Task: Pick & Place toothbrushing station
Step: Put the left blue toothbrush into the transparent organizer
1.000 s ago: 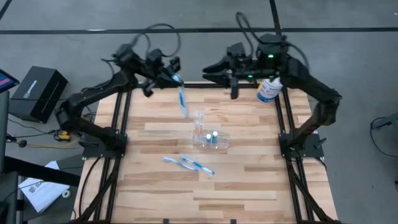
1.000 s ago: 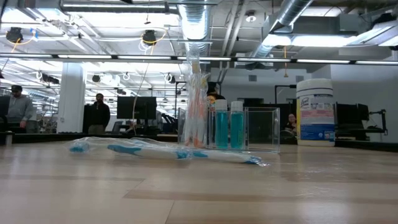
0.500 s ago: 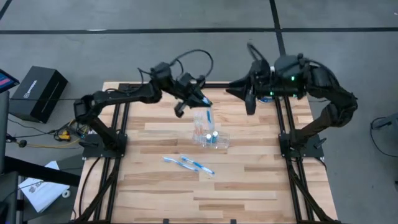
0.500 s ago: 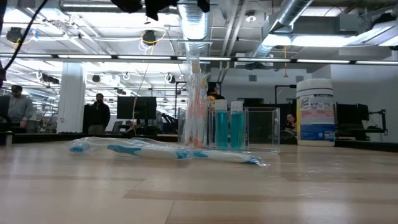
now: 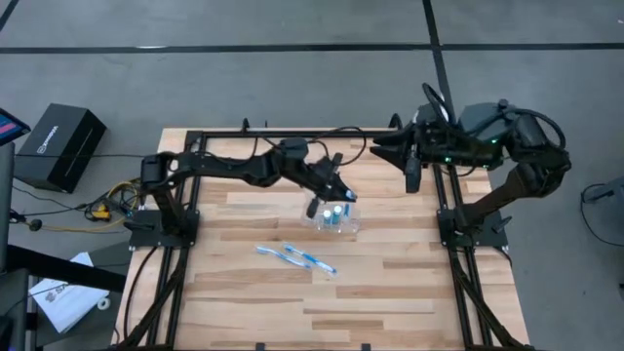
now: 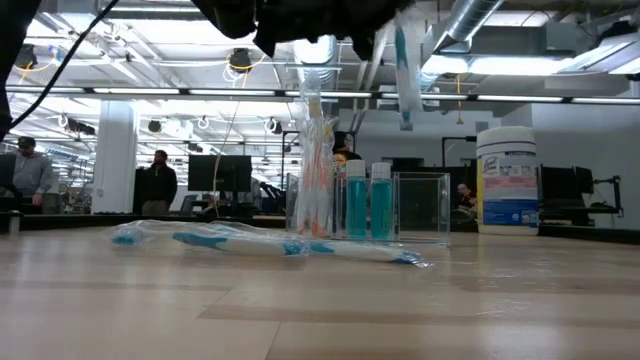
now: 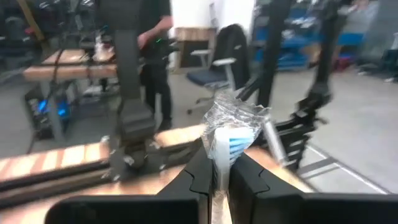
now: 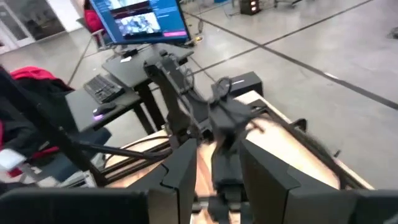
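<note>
The toothbrushing station (image 5: 331, 218) is a clear plastic holder standing on its base at the table's middle. In the low view (image 6: 400, 205) it holds two blue bottles and orange toothbrushes. My left gripper (image 5: 333, 191) hangs just above it, shut on a wrapped blue-and-white toothbrush (image 6: 403, 70). My right gripper (image 5: 380, 146) is open and empty, high over the table's far right part. My left gripper pinches the wrapped toothbrush (image 7: 219, 160) between its two fingers (image 7: 198, 177), a little back from one end. That end, with its crumpled wrapper (image 7: 233, 121), sticks out past the fingertips. The fingers come slanting from the table's left. The toothbrush hangs clear above the station.
Wrapped blue toothbrushes (image 5: 297, 256) lie on the wood nearer the front, also showing in the low view (image 6: 250, 240). A white blue-labelled canister (image 6: 507, 180) stands at the far right, under my right arm. A black frame rims the table.
My left gripper has carried the wrapped toothbrush from the table's far left edge toward the right and near, to just above the station. My right arm has drawn back toward the table's right edge.
</note>
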### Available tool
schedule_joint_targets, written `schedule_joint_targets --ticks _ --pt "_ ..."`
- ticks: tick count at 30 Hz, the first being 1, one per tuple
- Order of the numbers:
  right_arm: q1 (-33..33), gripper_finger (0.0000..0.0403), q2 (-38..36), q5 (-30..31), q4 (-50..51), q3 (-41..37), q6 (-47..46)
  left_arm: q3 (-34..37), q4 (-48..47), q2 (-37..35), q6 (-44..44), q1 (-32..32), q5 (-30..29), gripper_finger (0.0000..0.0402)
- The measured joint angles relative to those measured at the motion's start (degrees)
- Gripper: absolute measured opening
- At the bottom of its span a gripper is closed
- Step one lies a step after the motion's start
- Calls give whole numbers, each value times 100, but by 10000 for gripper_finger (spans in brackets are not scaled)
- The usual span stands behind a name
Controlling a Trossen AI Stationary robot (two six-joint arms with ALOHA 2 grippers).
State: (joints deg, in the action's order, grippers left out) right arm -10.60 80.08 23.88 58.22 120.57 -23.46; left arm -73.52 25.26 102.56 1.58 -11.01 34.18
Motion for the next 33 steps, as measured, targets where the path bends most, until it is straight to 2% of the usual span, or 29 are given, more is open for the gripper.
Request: schedule_joint_targets --ticks 6,16,30,33 --pt "-294 113 -93 418 32 -11 -13 0 -22 145 496 32 -583 11" --pt "-441 113 -152 616 137 -7 -5 1 -421 149 895 18 -893 10" --pt "-432 113 -160 619 135 -4 155 15 -351 234 820 218 -814 10" --pt "-432 113 -160 619 135 -4 183 9 -103 272 697 254 -834 10"
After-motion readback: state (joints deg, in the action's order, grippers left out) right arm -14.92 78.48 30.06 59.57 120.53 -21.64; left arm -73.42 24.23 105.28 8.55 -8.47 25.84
